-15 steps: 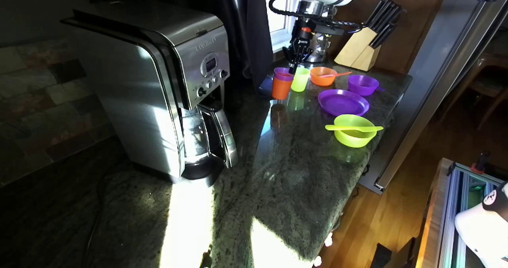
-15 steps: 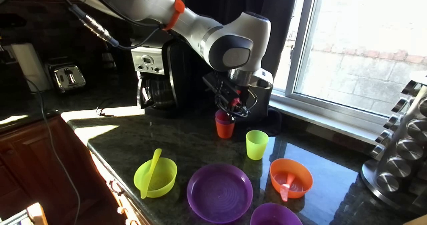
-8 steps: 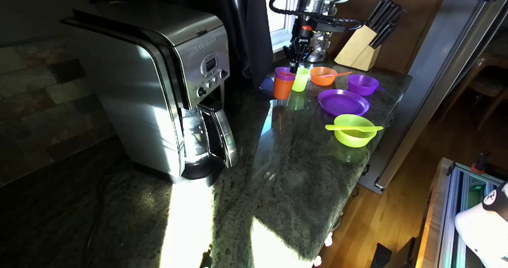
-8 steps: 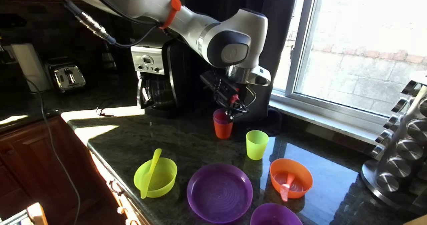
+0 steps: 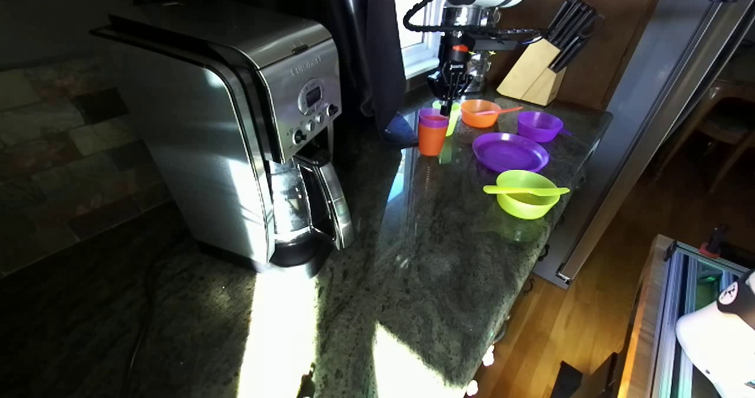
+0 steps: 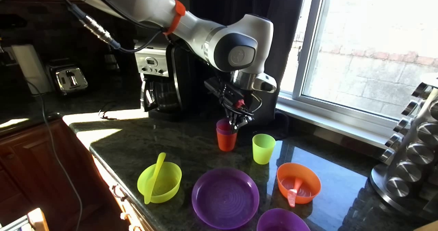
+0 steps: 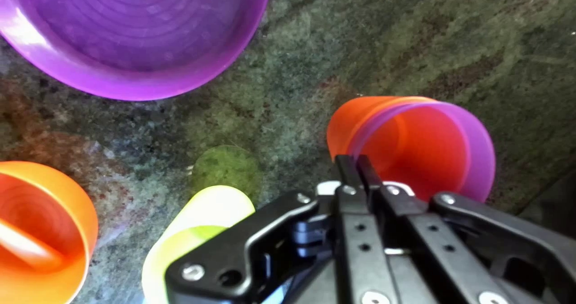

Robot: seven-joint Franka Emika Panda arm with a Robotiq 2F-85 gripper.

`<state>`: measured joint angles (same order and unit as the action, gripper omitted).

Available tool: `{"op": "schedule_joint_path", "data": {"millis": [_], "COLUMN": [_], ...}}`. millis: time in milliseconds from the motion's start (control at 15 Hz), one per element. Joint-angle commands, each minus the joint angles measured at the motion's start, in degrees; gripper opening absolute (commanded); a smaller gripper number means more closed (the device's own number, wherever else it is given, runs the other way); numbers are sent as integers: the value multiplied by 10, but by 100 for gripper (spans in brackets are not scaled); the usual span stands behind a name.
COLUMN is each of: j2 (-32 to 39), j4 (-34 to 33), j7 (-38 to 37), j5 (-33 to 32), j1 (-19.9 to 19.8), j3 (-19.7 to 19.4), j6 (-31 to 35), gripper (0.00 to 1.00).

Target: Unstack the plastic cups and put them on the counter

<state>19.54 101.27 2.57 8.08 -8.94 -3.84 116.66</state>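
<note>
The purple cup [image 5: 433, 117] sits nested in the orange cup [image 5: 432, 142], with a purple band above the orange one. In an exterior view the purple cup [image 6: 222, 124] and the orange cup [image 6: 226, 143] look nearly upright, low over the dark counter [image 6: 191, 145]; I cannot tell whether they touch it. In the wrist view my gripper [image 7: 355, 161] is closed with the purple cup's [image 7: 482, 155] rim between its fingertips. One finger is inside, one outside, over the orange cup [image 7: 343, 124]; whether the orange wall is also pinched is unclear.
A green cup [image 6: 262, 150] stands close to the stack. Around it are a purple plate [image 6: 226, 198], a green bowl [image 6: 173, 181] with a spoon, an orange bowl [image 6: 313, 188] and a purple bowl [image 6: 282, 221]. The coffee maker [image 5: 218, 127] stands nearby, with a knife block [image 5: 528, 76] at the back.
My gripper and the nested cups have moved together, rightward and lower in an exterior view. The stack now covers more of the green cup there. The other dishes have not moved.
</note>
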Motion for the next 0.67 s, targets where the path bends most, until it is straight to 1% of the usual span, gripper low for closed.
{"op": "schedule_joint_path", "data": {"millis": [0,67,133,200,267,400,600], "j2": [0,1,2,3,3,3,-1], "j4": [5,6,6,5,5,6,9], "j7": [-13,-14,-14,-14,-14,-14,-12], "j5": [-14,-15,-15,-16,-17,-17,-16], "j1": [7,7,7,7,7,6,6], "j3": [-7,-7,-7,-7,-7,-6,-6], "j6": [-14,-13,-13,-14,-14,-14,-12], "gripper": [1,26,29,7,7,0,1]}}
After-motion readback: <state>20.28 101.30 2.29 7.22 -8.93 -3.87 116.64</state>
